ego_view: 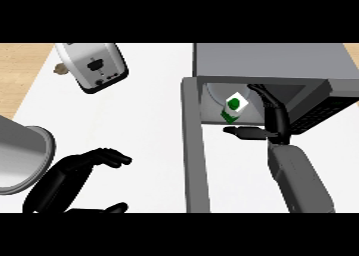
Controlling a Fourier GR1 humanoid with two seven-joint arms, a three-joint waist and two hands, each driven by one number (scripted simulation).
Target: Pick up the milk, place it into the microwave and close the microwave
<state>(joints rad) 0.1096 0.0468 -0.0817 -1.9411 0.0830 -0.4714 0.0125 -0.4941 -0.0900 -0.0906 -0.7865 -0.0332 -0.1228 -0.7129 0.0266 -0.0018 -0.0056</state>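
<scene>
From the head view, the microwave [274,60] is sitting at the far right of the white counter [138,125] with its door [194,150] swung wide open toward the robot, and the milk [234,106] — a small white carton with a green mark — is already inside the opening, tilted rather than plainly upright. The right hand [274,122] is reaching into the cavity just beside the carton, its fingers stretched out long and its thumb sticking out to the left below the carton; the fingers are not curling round the milk, though whether a fingertip is touching it cannot be told. The left hand [90,165] is hanging over the counter to the left of the door, its fingers loosely bent and holding nothing. To do this step well, the right hand should be drawing straight back out of the opening without brushing the leaning carton — a knock could tip it into the door's path. Once clear, the door wants pushing from its outer face. A toaster [93,65] and a grey pot [16,157] are standing well apart on the left.
</scene>
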